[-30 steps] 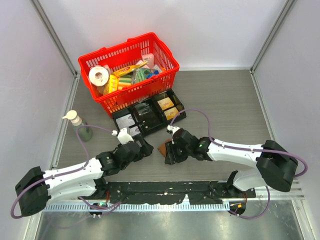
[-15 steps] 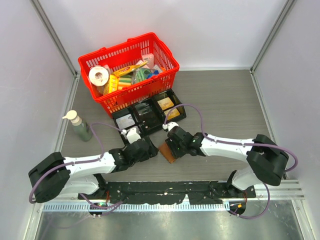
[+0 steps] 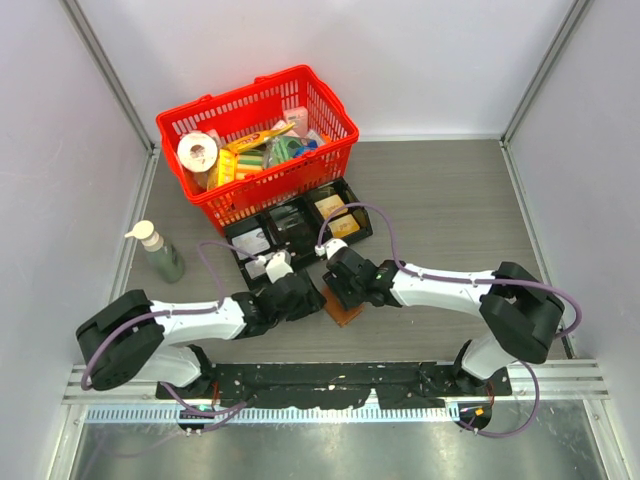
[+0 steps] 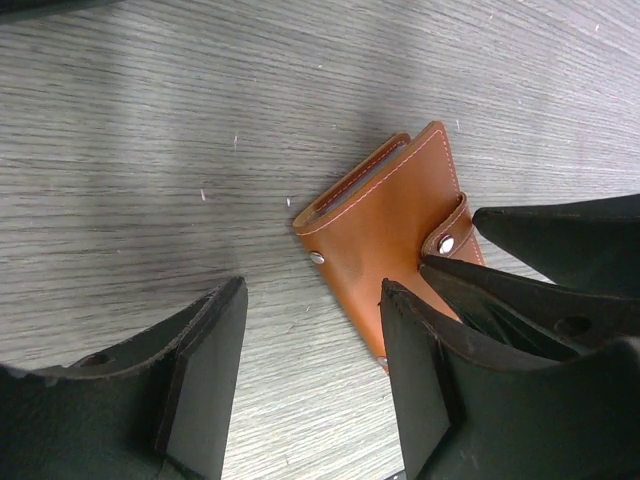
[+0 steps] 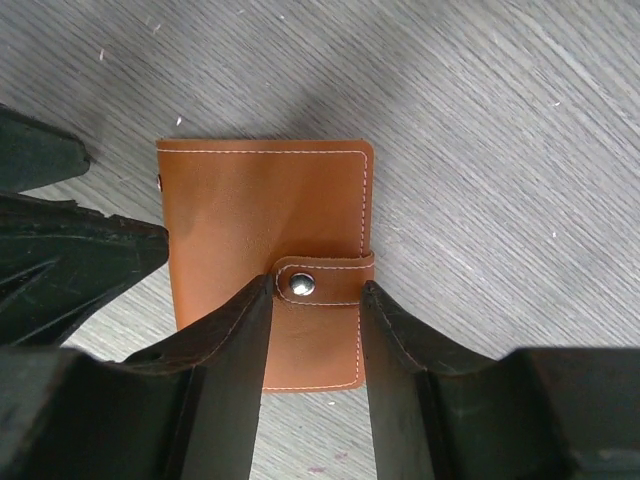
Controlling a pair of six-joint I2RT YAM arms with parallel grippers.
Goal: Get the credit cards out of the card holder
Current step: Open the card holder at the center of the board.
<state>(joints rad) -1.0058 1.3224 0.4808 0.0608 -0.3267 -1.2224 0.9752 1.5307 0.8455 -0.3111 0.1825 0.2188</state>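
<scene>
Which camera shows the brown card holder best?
The right wrist view: the card holder sits centred and face-on, its snap strap closed. The left wrist view shows it tilted and partly hidden; the top view shows only a small brown patch.

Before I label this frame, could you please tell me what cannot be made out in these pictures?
Credit cards: unseen in every view; the card holder lies closed, its strap snapped.
Right wrist view: the right pincer covers the near corners of the card holder; whether it presses on the strap cannot be told.
Top view: the left pincer and the right pincer hide most of the card holder.
</scene>
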